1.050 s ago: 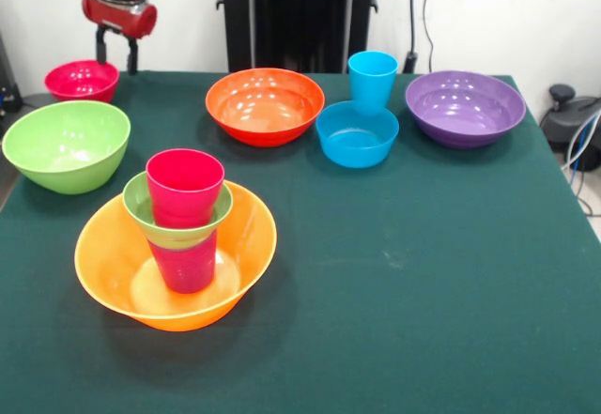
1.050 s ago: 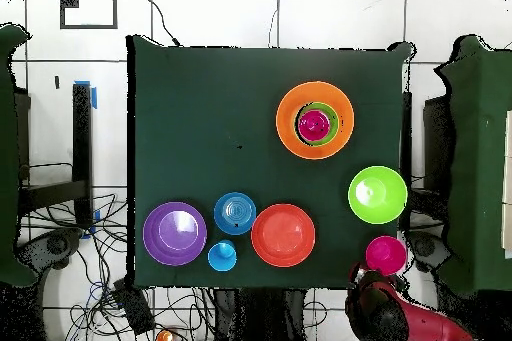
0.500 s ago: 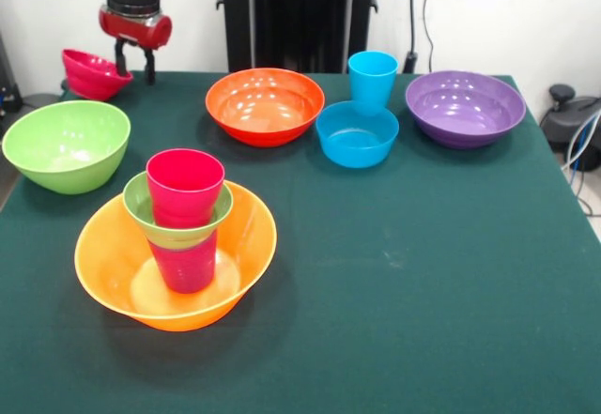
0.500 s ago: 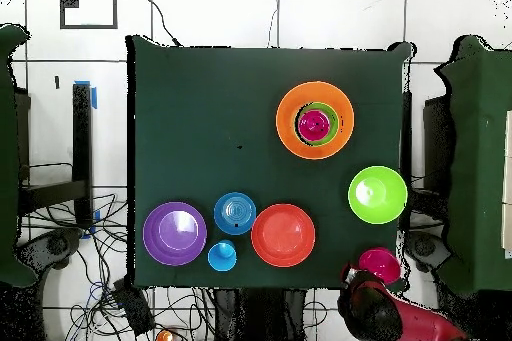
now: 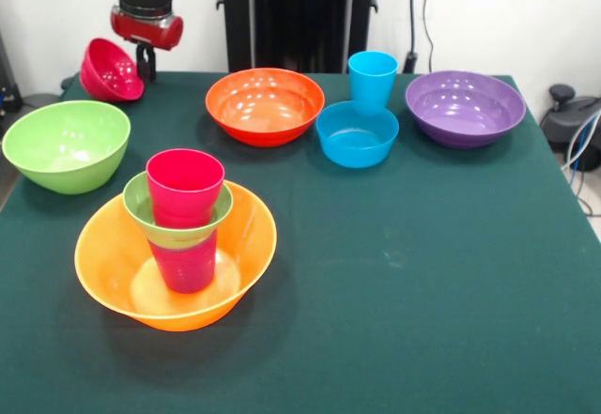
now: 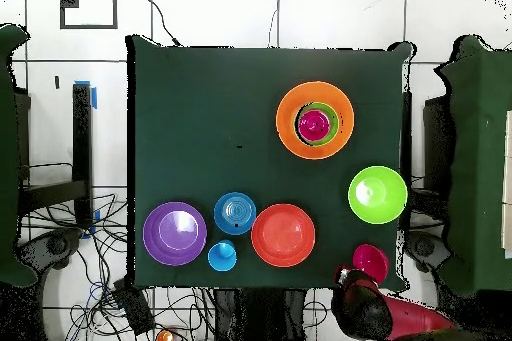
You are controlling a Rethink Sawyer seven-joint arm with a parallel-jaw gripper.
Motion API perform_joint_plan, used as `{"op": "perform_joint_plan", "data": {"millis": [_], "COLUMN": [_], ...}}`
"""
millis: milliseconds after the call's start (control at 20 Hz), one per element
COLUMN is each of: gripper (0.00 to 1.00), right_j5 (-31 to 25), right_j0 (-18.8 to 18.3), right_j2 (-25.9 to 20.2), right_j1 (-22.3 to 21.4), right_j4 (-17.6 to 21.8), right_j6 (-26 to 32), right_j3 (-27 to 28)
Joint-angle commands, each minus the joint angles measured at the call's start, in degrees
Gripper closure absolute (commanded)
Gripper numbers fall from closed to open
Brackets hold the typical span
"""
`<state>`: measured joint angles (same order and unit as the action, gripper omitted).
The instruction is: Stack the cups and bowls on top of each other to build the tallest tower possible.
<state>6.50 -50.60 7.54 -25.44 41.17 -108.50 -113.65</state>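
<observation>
The red and black gripper holds the small pink-red plastic bowl by its rim, fingers clamped on it, the bowl tilted on edge above the far corner of the green-covered counter. The tower stands apart: a large orange bowl holding a purple-magenta cup, a small lime green bowl and a red-pink cup.
</observation>
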Motion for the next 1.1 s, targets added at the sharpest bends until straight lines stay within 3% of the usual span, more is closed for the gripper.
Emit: {"op": "perform_joint_plan", "data": {"millis": [50,300,550,600,1100], "gripper": [1.0,1.0,1.0,0.0,0.0], "right_j5": [-4.4,-6.1,-5.1,-5.1,-5.7], "right_j0": [2.6,2.0,3.7,3.6,3.1], "right_j2": [-3.9,-4.7,-3.4,-3.4,-3.9], "right_j1": [1.2,-0.5,-1.1,-1.0,-1.0], "right_j4": [1.7,1.2,0.7,0.8,0.9], "right_j6": [-1.3,-1.1,-2.1,-2.1,-1.7], "right_j3": [5.6,4.2,3.6,3.7,4.2]}}
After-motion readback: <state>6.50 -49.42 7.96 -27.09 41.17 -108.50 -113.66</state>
